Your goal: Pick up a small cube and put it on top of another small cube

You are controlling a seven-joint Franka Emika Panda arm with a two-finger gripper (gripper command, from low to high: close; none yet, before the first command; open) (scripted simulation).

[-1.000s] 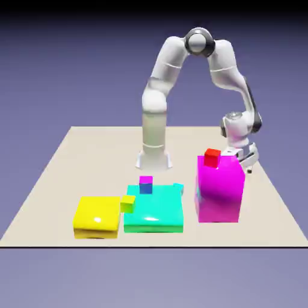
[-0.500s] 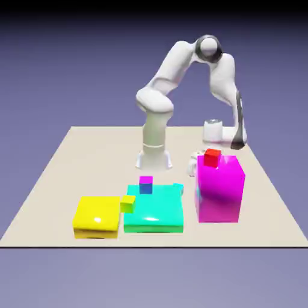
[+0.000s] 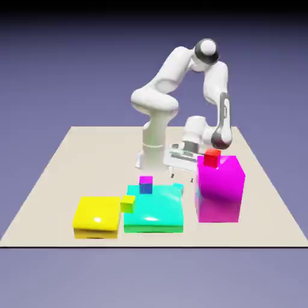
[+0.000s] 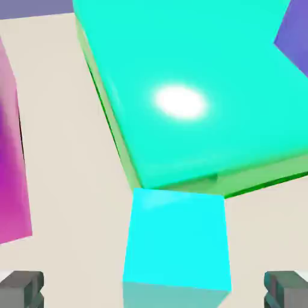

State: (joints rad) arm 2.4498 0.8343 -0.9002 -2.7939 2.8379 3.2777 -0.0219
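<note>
The small cyan cube (image 3: 178,187) sits on the table against the far right corner of the wide cyan slab (image 3: 154,210). In the hand view this cube (image 4: 177,240) fills the lower middle, between the two grey fingertips (image 4: 23,289). My gripper (image 3: 178,173) hovers just above it, open, holding nothing. A tiny cube with a magenta top and blue front rests on the slab's far edge. A blue-violet face (image 4: 295,36) shows at the hand view's upper right.
A big magenta block (image 3: 220,191) with a tiny red cube (image 3: 211,157) on top stands close to the gripper on the exterior view's right. A yellow slab (image 3: 96,216) and a small yellow-green cube (image 3: 127,203) lie left of the cyan slab.
The arm swung from behind the big magenta block toward the exterior view's left. The hand now hangs over the small cyan cube.
</note>
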